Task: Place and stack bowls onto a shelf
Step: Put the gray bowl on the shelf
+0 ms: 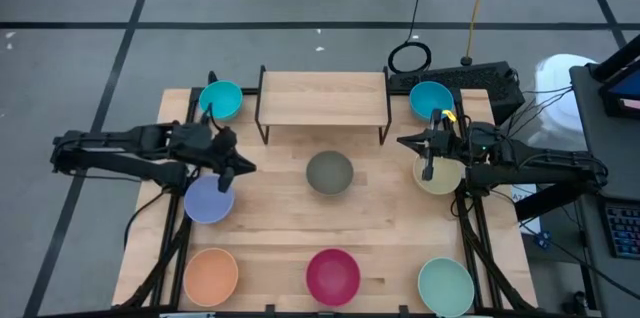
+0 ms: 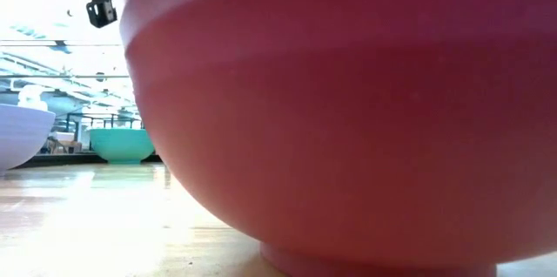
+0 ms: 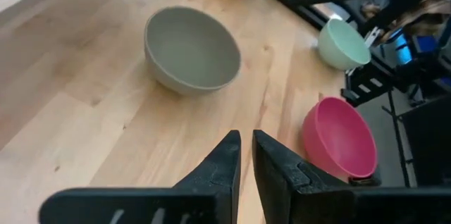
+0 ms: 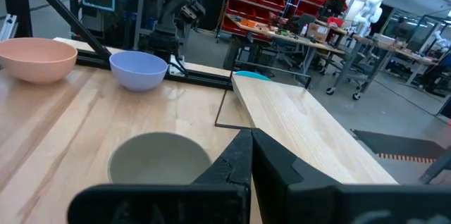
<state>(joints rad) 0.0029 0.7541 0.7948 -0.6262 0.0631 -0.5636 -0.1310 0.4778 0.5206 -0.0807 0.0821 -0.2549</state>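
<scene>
The shelf (image 1: 323, 98) stands on thin black legs at the table's far middle, its plank top bare. Two cyan bowls (image 1: 220, 99) (image 1: 431, 100) flank it. The olive-grey bowl (image 1: 329, 172) (image 3: 192, 49) (image 4: 158, 159) sits at mid-table, the cream bowl (image 1: 440, 175) to its right and the lavender bowl (image 1: 208, 199) (image 4: 138, 69) to its left. Orange (image 1: 211, 276), magenta (image 1: 332, 276) (image 2: 348, 111) and mint (image 1: 445, 286) bowls line the near edge. My left gripper (image 1: 248, 168) (image 3: 246, 146) is slightly open, left of the olive-grey bowl. My right gripper (image 1: 403, 142) (image 4: 250, 143) is shut, by the cream bowl's far-left rim.
All bowls rest upright on their bases. Bare wood lies between the olive-grey bowl and the near row. A black keyboard (image 1: 470, 80) and cables lie beyond the table's far right corner. The magenta bowl fills most of the low view.
</scene>
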